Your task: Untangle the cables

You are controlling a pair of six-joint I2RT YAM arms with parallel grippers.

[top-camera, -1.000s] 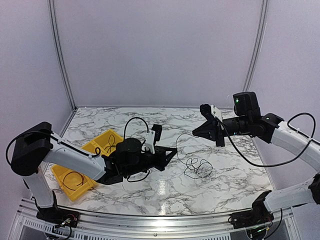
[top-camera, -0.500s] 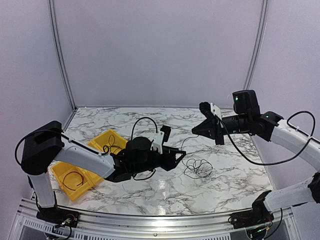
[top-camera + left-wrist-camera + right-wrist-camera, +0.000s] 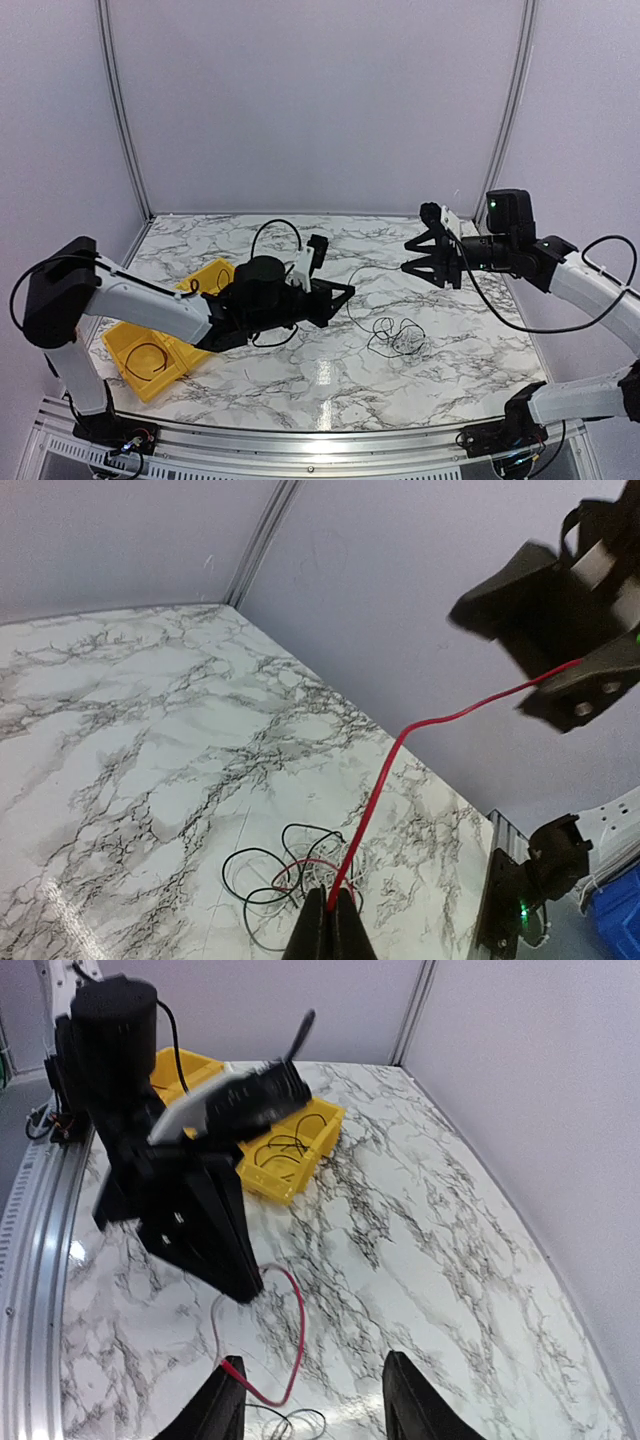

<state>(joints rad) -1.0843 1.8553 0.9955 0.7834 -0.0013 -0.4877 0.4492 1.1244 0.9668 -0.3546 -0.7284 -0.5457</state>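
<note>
Pull-out step: left gripper [image 3: 327, 912] clamped on red cable [image 3: 420, 725], which rises from the tangle [image 3: 270, 880] on the table [image 3: 150, 730]. Right gripper [image 3: 312, 1380] gapes, cable end beside one finger. Next: keep right open, carry cable away with left

Left hand [image 3: 349, 292] pinched, right hand [image 3: 405, 255] spread.

1. The table [image 3: 300, 385] has a glossy white marble-pattern top with grey veins.
2. A yellow bin [image 3: 212, 272] with compartments stands on the left part of the table, at an angle to the front edge.
3. A loose tangle of thin cables [image 3: 395, 338], black and pale ones, lies right of the middle, well apart from the bin.
4. A red wire [image 3: 374, 805] rises out of this tangle, off the surface.
</note>
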